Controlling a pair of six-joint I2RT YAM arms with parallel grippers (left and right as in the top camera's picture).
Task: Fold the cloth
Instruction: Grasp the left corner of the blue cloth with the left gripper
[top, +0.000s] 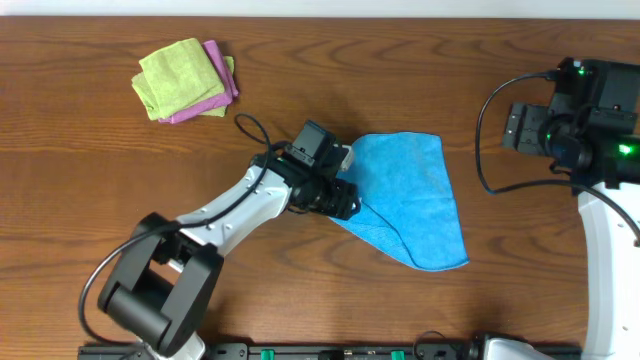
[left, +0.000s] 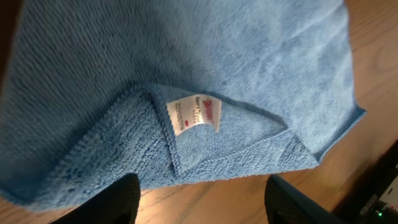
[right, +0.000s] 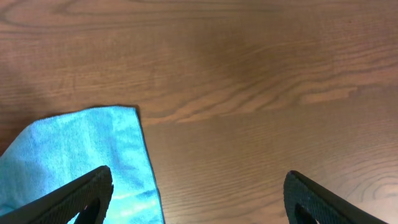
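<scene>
- Cloth (top: 410, 195): bright blue and soft, with a fine fuzzy pile. It lies on the wooden table (top: 120, 180) slightly right of the centre of the overhead view.
- It is not spread square. It is broad along its upper edge and narrows to a point at the lower right, and its lower-left edge is doubled over in a slanting fold.
- In the left wrist view the cloth fills most of the frame. One corner is turned back as a triangular flap (left: 124, 143) that shows a ribbed underside and a stitched hem.
- A small white tag (left: 194, 114) with red print sits at the peak of that flap.
- The left gripper (left: 199, 193) is at the cloth's left edge. Its two dark fingers stand apart at the bottom of the wrist view, just short of the flap's hem, with bare table between them and nothing held.
- The right gripper (right: 198, 177) is near the right edge of the overhead view, well apart from the cloth. It is spread wide over bare wood and holds nothing, and one corner of the cloth shows at the lower left of its wrist view.
- A green cloth (top: 175, 75) lies folded on top of a pink cloth (top: 218, 85) in the upper left of the overhead view, far from the blue one.
</scene>
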